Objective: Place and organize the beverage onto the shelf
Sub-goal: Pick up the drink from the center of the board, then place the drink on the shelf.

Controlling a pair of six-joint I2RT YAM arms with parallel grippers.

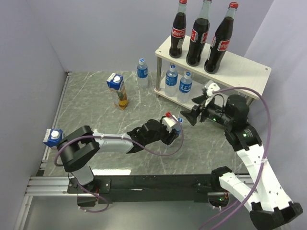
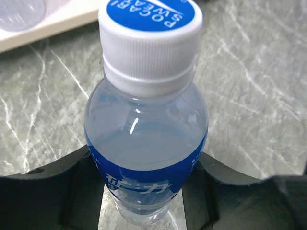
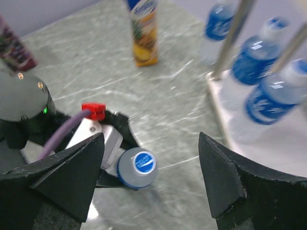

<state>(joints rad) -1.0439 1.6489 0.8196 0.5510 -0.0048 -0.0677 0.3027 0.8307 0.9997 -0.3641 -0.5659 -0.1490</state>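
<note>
Beverage is sitting about half shelved: five of nine units are on the shelf (image 1: 244, 69), four are off it.

- Far carton (image 1: 53, 136) is standing well left of the shelf, the farthest unit from it. Unplaced.
- Near carton (image 1: 118, 89) is standing upright left of the shelf, closer in but apart from it. Unplaced.
- Loose water bottle (image 1: 142, 71) is standing just left of the shelf's left legs, outside the frame. Unplaced.
- Left gripper (image 2: 146, 191) is clamping the fourth water bottle (image 2: 146, 129) by its label, fingers pressing on both sides. The bottle is upright, in front of the shelf and near its lower tier. I can't tell whether its base is resting on the table (image 1: 96, 110) or lifted.
- Shelved water bottles (image 1: 171, 80), two of them, are sitting side by side at the left end of the shelf's lower tier.
- Cola bottles (image 1: 198, 36), three, are standing in a row on the left half of the shelf's top tier. This group is looking done.
- Right gripper (image 3: 151, 143) is hanging in front of the shelf, jaws spread wide, carrying nothing, looking down on the clamped bottle's cap.

Judgement: the fourth water bottle is going in next. That is leaving one water bottle and both cartons. The top tier's right half is showing bare board. The lower tier's right end is hidden behind the right arm.
</note>
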